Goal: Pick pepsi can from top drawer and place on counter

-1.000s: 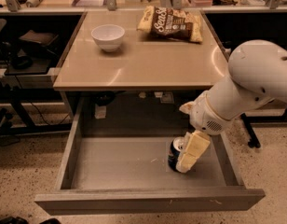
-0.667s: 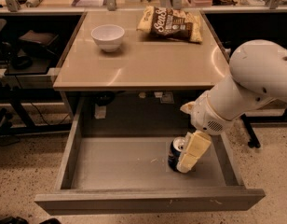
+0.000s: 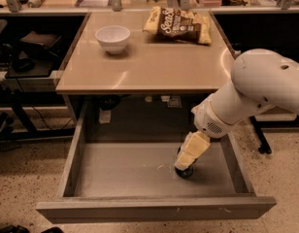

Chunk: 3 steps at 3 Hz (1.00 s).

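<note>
The top drawer [image 3: 121,170] is pulled wide open under the counter [image 3: 154,64]. The pepsi can [image 3: 185,172] stands on the drawer floor at the right, and only its dark lower edge shows. My gripper [image 3: 191,153], cream coloured, reaches down into the drawer from the white arm [image 3: 258,89] on the right. It sits right over the can and covers most of it.
A white bowl [image 3: 112,37] stands at the back left of the counter. A brown-yellow snack bag [image 3: 178,24] lies at the back right. The drawer's front panel [image 3: 154,211] and side walls box in the can. Dark shelving and cables stand to the left.
My gripper has shifted a little to the left over the can, so less of the can shows now. The drawer, bowl and bag have not moved.
</note>
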Available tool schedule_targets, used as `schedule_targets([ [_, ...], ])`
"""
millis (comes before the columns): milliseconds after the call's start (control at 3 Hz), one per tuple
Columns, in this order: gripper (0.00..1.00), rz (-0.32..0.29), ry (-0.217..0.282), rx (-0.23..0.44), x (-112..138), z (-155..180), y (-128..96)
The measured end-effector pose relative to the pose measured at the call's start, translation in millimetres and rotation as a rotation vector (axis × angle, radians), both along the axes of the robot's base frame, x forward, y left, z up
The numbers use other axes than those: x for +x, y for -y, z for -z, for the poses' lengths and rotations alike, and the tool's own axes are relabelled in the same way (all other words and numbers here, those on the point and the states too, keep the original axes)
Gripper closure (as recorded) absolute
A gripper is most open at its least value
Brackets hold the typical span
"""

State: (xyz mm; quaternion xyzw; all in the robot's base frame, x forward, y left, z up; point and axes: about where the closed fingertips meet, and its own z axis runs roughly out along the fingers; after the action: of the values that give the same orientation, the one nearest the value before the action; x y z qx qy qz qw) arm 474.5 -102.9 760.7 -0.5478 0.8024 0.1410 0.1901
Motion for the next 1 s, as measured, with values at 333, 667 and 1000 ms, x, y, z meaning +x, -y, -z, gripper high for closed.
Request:
schedule_targets([
  [333,0.00,-0.002,-0.002,-0.001,-1,0,0],
  [667,0.00,-0.025,-0.047,0.020,-2,22,-15],
  [1000,0.00,-0.002,-0.105,0.068,12,58,-34],
])
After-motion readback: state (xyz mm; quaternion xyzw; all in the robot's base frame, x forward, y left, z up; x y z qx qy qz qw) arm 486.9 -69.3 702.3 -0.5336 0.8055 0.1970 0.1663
